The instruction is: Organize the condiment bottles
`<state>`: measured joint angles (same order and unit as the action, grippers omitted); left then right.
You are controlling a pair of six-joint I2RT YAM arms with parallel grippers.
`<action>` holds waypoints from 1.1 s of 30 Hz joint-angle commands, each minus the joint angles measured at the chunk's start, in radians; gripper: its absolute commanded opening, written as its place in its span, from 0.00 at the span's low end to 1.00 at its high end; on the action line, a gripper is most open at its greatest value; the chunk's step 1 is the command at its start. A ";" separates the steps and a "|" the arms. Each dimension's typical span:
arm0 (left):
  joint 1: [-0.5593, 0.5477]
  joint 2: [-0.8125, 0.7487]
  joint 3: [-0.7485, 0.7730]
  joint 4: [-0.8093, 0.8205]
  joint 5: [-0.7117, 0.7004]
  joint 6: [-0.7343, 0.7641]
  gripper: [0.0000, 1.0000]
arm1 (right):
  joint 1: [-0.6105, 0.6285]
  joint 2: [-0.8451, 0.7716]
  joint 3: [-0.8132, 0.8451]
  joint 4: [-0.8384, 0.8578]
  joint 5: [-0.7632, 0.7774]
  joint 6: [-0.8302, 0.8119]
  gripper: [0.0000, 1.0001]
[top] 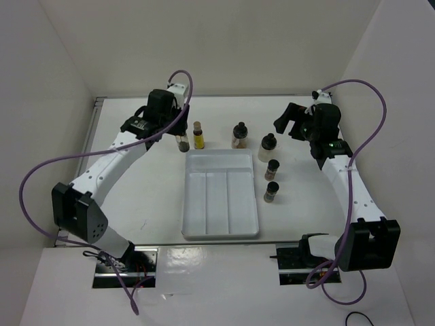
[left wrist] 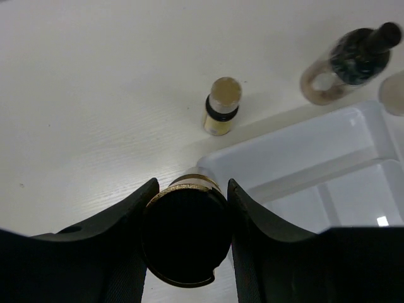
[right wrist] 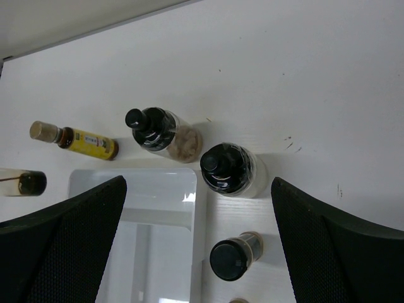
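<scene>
Left end effector: clenched on a slim bottle — both fingers press its sides, and its dark round end faces the wrist camera.
Held bottle, place: toward the far edge of the table, left of the middle, just beside the far left corner of the white tray. It is lifted off the table.
Right end effector: released, fingers wide apart, toward the far right corner, holding nothing.
Other bottles: the yellow bottle, the clear jar and the white bottle stand along the far side of the tray. The two dark-brown bottles stand beside its right wall.
Tray: no bottle lies in its four compartments.
Step in hand: probably to carry the held bottle into a compartment.
How to do it well: keep it higher than the tray wall and move toward the near edge, away from the yellow bottle, which is very near. Lower it along a compartment, and release only when it rests on the floor.
Risk: the round body can roll or slip if the grip becomes loose too early.
</scene>
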<state>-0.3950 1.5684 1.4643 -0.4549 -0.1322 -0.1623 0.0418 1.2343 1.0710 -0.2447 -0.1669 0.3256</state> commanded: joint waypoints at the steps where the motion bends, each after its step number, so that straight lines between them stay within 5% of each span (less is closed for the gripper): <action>1: -0.030 -0.085 0.041 -0.008 0.031 -0.014 0.19 | 0.016 -0.019 0.015 0.053 -0.014 0.010 1.00; 19: -0.088 -0.065 -0.169 0.300 0.025 -0.115 0.21 | 0.036 -0.029 0.006 0.062 -0.039 0.029 1.00; 33: -0.108 0.067 -0.170 0.318 -0.095 -0.123 0.22 | 0.055 0.002 0.035 0.071 -0.072 0.029 1.00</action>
<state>-0.5007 1.6337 1.2888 -0.2157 -0.1947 -0.2668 0.0780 1.2346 1.0714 -0.2276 -0.2184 0.3511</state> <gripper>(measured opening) 0.534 0.994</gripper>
